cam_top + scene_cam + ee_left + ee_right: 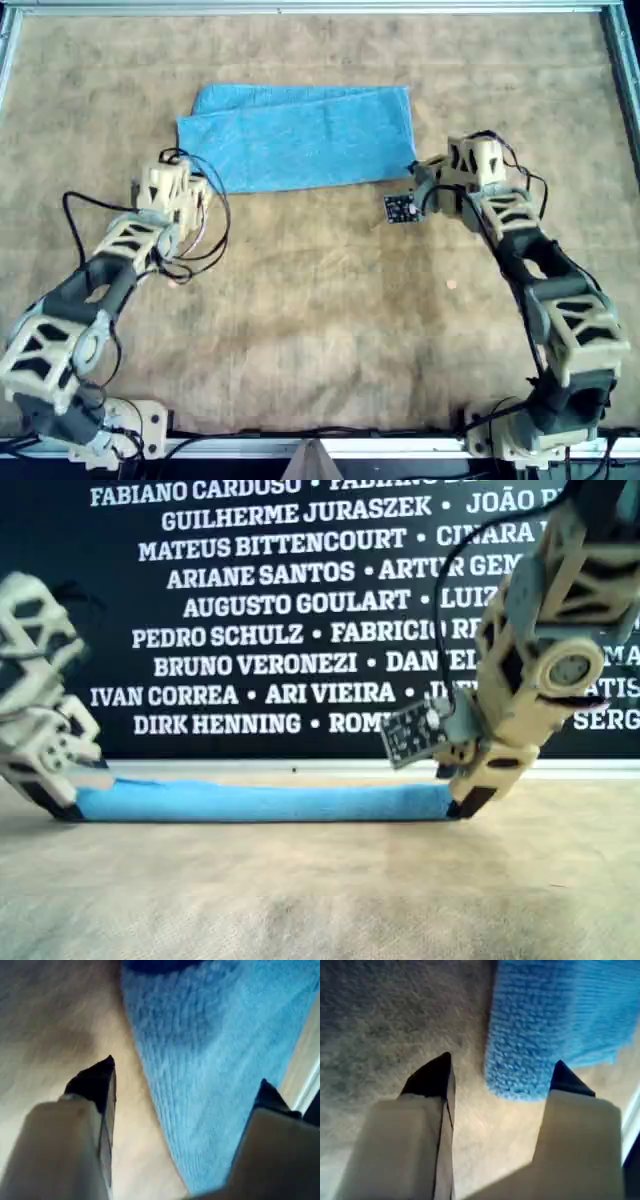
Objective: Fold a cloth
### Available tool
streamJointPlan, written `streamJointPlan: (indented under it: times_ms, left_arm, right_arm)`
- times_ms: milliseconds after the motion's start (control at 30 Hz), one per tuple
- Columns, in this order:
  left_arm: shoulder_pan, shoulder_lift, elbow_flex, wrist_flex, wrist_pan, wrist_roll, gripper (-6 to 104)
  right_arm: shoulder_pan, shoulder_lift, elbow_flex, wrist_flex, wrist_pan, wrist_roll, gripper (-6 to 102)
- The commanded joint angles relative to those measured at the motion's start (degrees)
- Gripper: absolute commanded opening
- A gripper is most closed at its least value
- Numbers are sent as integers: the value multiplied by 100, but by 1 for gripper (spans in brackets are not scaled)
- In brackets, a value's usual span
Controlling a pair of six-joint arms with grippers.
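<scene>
While the tan surface [320, 330] takes up most of the overhead view, the cloth [300, 137] lies toward its far side as a light blue band already doubled once, its upper layer slightly askew so a strip of the lower one shows along the far edge. Each arm stands at one near corner of it. The left end effector [185, 1090] is released, jaws spread, with the cloth's corner between them and nothing pinched. The right end effector [502, 1077] is likewise spread, its jaws straddling the rounded corner of the cloth.

The step in hand looks like gripping both near corners for another fold. To do it well, both tips should press down to the surface and catch every layer at the hem, close at the same time, then lift evenly so the band stays taut and does not skew further.
</scene>
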Motion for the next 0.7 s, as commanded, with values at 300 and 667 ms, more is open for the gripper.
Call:
streamJointPlan:
  times_ms: [300, 667]
  left_arm:
    - [-53, -861, -1591, -79, -44, 35, 97]
    - [-26, -1028, -1696, -79, -44, 35, 97]
  right_arm:
    - [9, -255, -1081, 132, -18, -26, 78]
    - [272, -281, -1160, 26, -18, -26, 73]
